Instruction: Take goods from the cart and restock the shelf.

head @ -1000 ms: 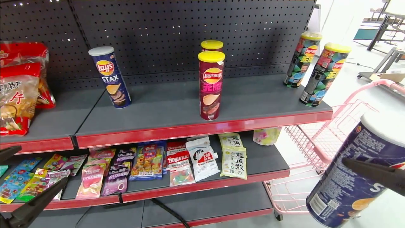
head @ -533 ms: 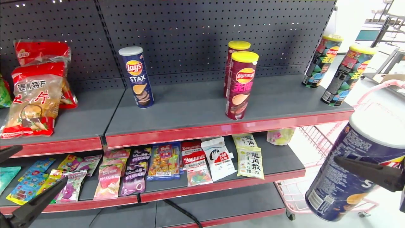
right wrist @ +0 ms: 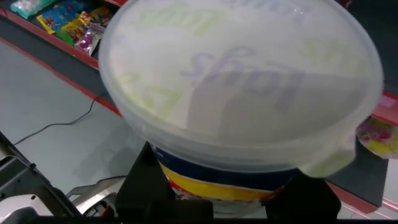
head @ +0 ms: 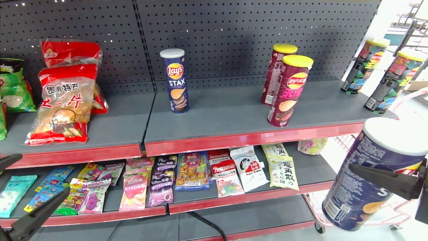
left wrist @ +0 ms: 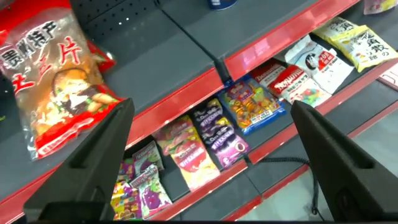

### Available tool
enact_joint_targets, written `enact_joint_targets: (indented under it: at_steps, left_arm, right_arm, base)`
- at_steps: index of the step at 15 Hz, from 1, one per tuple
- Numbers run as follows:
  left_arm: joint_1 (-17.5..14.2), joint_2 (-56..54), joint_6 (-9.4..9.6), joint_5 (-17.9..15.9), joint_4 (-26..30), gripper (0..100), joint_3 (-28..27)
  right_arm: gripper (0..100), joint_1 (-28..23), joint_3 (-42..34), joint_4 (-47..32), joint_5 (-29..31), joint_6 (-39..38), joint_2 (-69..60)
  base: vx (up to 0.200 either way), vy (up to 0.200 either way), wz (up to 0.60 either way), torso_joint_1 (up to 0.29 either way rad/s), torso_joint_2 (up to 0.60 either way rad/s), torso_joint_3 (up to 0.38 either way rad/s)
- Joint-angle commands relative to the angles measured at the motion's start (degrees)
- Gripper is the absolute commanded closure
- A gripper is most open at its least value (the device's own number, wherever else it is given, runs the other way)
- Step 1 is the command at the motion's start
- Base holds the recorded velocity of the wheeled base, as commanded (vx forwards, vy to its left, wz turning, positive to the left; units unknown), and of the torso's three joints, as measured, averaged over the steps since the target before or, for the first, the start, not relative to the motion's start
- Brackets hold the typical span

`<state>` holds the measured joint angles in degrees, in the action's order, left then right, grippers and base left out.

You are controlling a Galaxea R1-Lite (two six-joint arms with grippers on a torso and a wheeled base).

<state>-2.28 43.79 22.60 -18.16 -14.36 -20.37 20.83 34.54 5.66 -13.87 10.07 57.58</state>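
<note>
My right gripper [head: 384, 182] is shut on a tall blue chips can [head: 364, 174] with a white lid [right wrist: 242, 81], held tilted in the air in front of the shelf's right end. A matching blue can [head: 175, 82] stands upright on the upper shelf board [head: 234, 117]. The pink cart [head: 409, 94] shows behind the held can. My left gripper [head: 43, 173] hangs open and holds nothing, low at the left in front of the candy shelf; the left wrist view shows its fingers [left wrist: 93, 155] spread wide.
Two maroon cans [head: 289, 90] and two dark patterned cans [head: 391, 80] stand on the upper board to the right. Red snack bags [head: 63, 100] lie at its left. Candy packets [head: 160, 180] fill the lower shelf. The board has bare room around the blue can.
The head camera has swung left along the shelf, so the whole picture has shifted right. The right gripper keeps its hold on the blue can. The left gripper stays open.
</note>
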Motion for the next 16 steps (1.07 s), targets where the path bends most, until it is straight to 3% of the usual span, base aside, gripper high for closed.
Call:
enact_joint_targets:
  at_steps: [1,3,6,16]
  left_arm:
    - [0.0,0.1,-0.01,0.0,-0.1,0,-0.2]
    - [0.0,0.1,0.07,0.0,-0.1,0,-0.4]
    - [0.0,0.1,0.07,0.0,-0.1,0,-0.4]
    - [0.0,-1.5,0.07,0.7,0.0,0,0.1]
  right_arm:
    - [100,-0.3,-0.1,0.0,0.2,0.0,0.4]
    - [100,-0.4,-0.3,0.0,1.7,0.0,0.8]
    - [100,-0.4,-0.3,0.0,1.7,0.0,0.8]
    - [100,0.3,-1.1,2.3,1.5,0.0,-0.9]
  base:
    - [0.0,0.0,0.0,0.0,0.0,0.0]
    - [0.0,0.0,0.0,0.0,0.0,0.0]
    - [0.0,0.0,0.6,-0.005,0.0,0.004]
    - [0.0,0.0,0.0,0.0,0.0,0.0]
